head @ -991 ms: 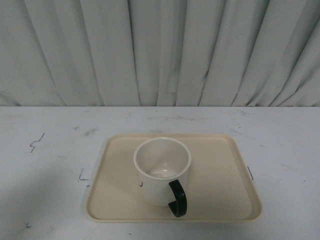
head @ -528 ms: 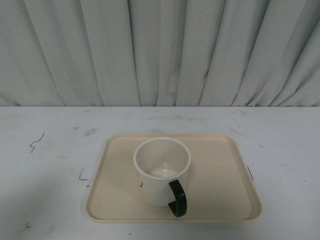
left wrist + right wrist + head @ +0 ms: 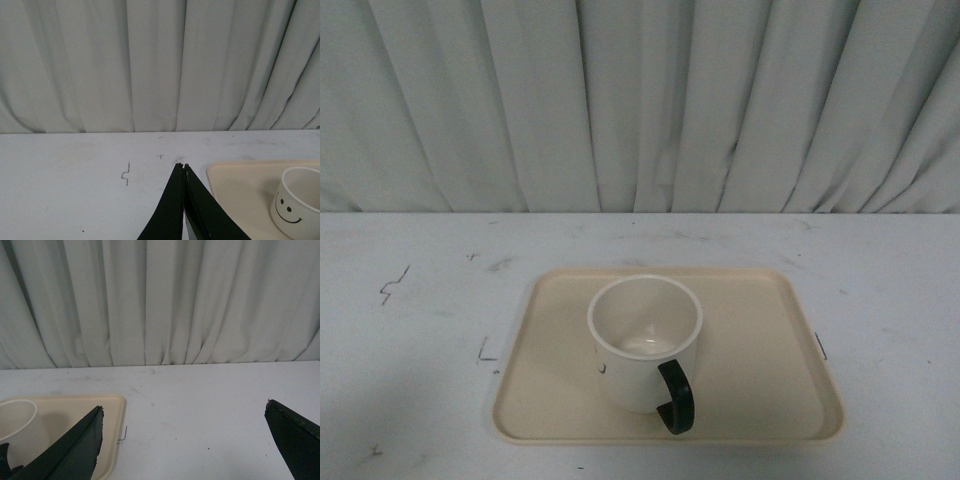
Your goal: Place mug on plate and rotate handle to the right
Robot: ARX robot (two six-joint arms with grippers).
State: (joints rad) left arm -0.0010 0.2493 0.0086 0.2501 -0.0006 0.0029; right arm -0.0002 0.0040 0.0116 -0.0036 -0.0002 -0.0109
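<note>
Pointing toward the robot and slightly to its right, the handle (image 3: 676, 397), a glossy black loop, is the nearest item, close to the front rim of the plate (image 3: 790, 330). Next, the mug (image 3: 642, 335): white, upright, empty, standing on the plate near its middle, with the smiley face (image 3: 289, 210) turned to the robot's left. Cream rectangular plate, raised rim, flat on the table (image 3: 410, 340). On the plate's left side, the left gripper (image 3: 183, 167): black fingers pressed together, holding nothing. On its right side, the right gripper (image 3: 184, 406): fingers spread wide, empty. White scuffed table with small pen marks (image 3: 392, 285). Behind, the pale pleated curtain (image 3: 640, 100).
</note>
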